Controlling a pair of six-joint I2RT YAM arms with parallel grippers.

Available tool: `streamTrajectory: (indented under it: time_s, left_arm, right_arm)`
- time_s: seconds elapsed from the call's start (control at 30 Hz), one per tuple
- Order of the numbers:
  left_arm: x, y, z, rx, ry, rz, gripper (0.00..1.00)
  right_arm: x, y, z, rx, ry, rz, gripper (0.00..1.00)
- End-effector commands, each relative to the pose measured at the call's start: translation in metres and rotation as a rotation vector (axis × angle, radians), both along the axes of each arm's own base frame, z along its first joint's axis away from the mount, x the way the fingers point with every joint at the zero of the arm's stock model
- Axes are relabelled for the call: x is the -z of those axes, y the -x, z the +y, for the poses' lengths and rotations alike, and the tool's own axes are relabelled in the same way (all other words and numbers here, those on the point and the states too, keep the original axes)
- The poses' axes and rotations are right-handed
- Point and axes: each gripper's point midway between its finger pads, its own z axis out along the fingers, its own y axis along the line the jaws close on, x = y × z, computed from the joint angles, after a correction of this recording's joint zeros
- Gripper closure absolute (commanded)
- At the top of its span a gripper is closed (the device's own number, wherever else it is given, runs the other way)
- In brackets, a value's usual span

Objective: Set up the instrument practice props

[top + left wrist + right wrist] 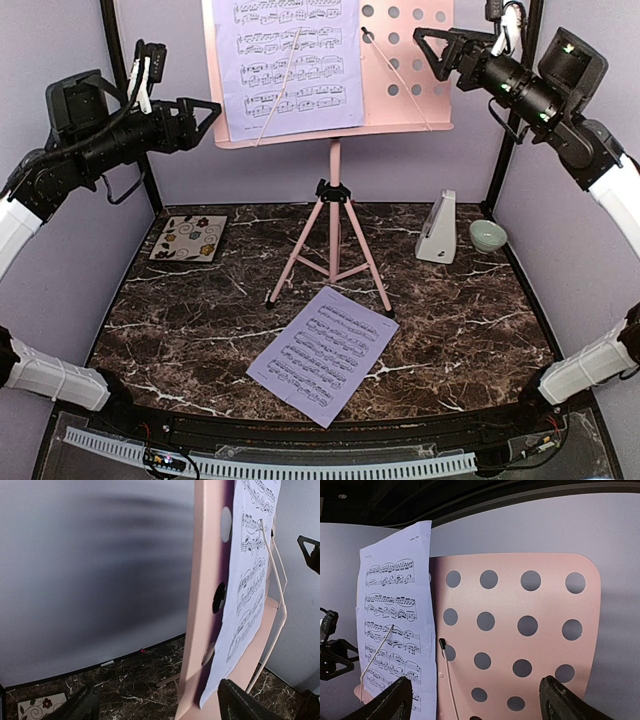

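The pink perforated music stand (400,75) stands on tripod legs (332,250) at the back middle. One lavender sheet-music page (290,65) rests on its left half under a wire page holder. A second lavender page (322,352) lies flat on the table in front of the legs. The white pyramid metronome (438,228) stands to the right. My left gripper (205,112) is open and empty, just left of the stand's edge (205,605). My right gripper (432,47) is open and empty, facing the stand's bare right half (520,630).
A floral square tile (190,238) lies at the back left of the dark marble table (180,330). A small pale green bowl (488,236) sits right of the metronome. Grey walls close in the back and sides.
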Motion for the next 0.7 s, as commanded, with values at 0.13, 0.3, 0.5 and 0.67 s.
streamTrajectory:
  time_s: [0.13,0.3,0.5,0.67]
  left_arm:
    - [0.058,0.008,0.054,-0.068,0.119,0.187,0.16]
    - [0.142,-0.003,0.052,0.011,0.138,0.421,0.16]
    - [0.209,-0.013,0.03,0.169,0.09,0.504,0.2]
    - [0.274,-0.012,-0.007,0.344,-0.013,0.595,0.1]
  right_arm:
    - [0.014,0.018,-0.024,-0.054,-0.093,0.136,0.11]
    - [0.039,0.027,-0.043,-0.034,-0.168,0.231,0.11]
    - [0.079,0.03,-0.063,0.032,-0.23,0.348,0.15]
    - [0.184,0.02,-0.057,0.068,-0.153,0.56,0.18]
